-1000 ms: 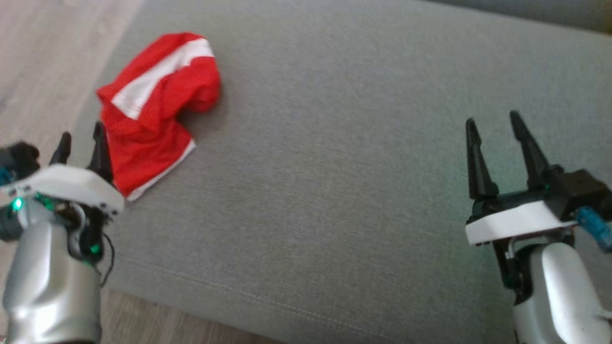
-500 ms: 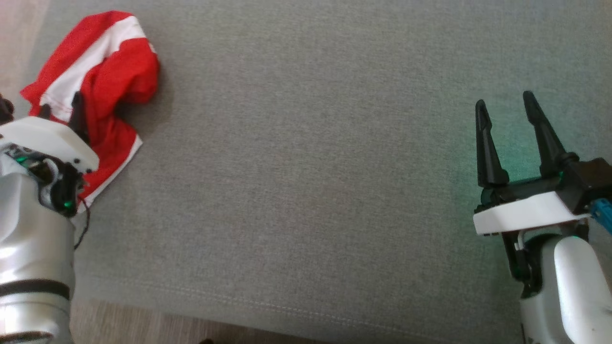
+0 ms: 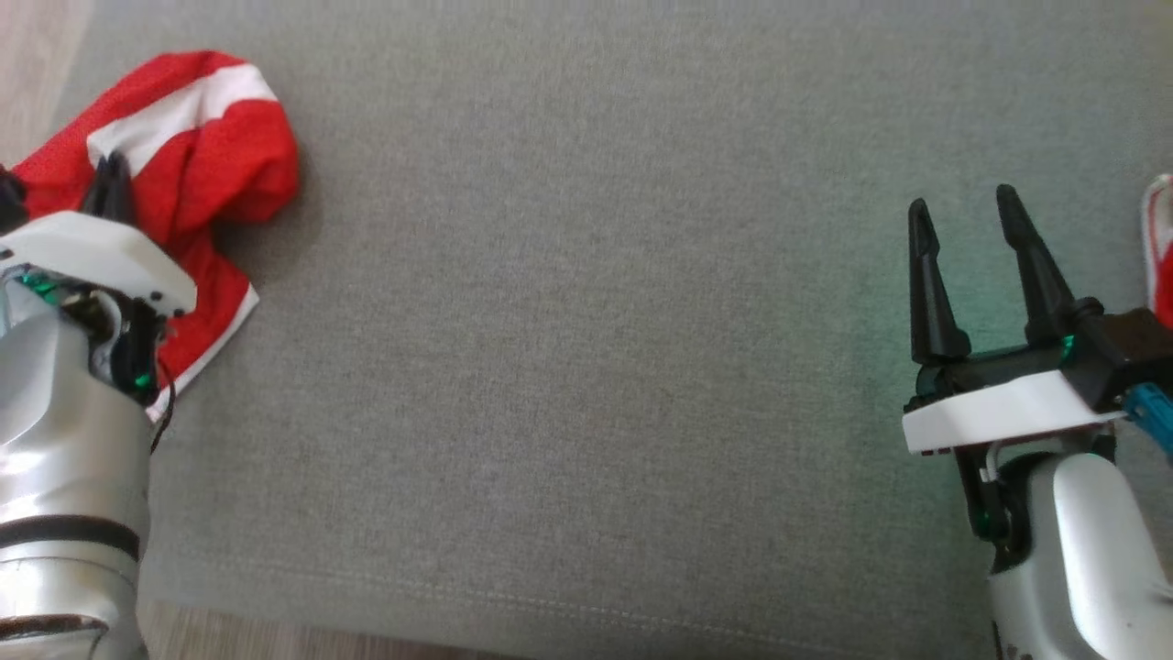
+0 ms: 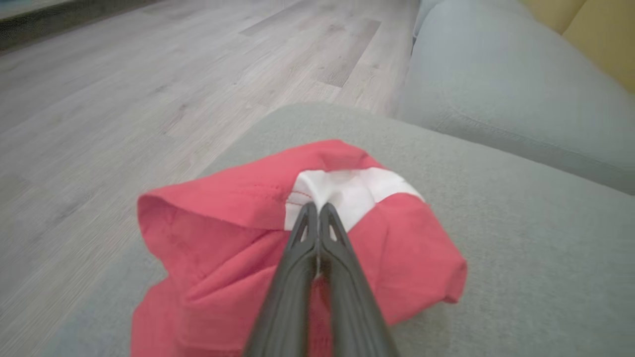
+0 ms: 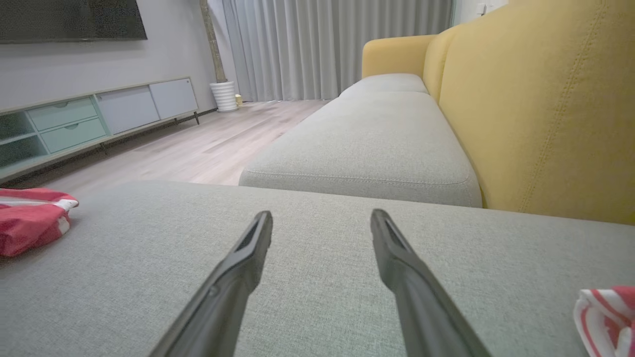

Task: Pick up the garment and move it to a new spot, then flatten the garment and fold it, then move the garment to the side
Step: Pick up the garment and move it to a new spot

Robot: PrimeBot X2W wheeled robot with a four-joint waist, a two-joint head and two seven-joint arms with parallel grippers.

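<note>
- The red garment [image 3: 215, 151], with its white band, lies crumpled at the left end of the grey sofa cushion [image 3: 596, 321]. It is close to the cushion's edge, with the wooden floor [image 4: 124, 99] just beyond.
- The left tool [image 4: 317, 208] is closed on the garment. Its two dark fingers press together on a pucker of cloth where the white band meets the red.
- The fabric gathers toward the tips, which suggests a pinch on a raised fold rather than a scoop from beneath. A high ridge of the heap is likely the easiest place to catch cloth without digging into the cushion.
- The rest of the garment rests on the cushion and nothing looks lifted. The pick-up therefore appears to be at the grasp stage, with carrying, flattening and folding all yet to come.
- The right tool [image 3: 962, 202] has its fingers spread wide and holds nothing. It hovers over bare cushion, well apart from the garment, probably kept clear of the open middle where the cloth could be laid out.
- A second red-and-white striped cloth [image 3: 1159, 247] sits at the right edge, near the right tool but not touched by it.
- A pinch this small may slip, and so near the edge the garment could slide to the floor.
</note>
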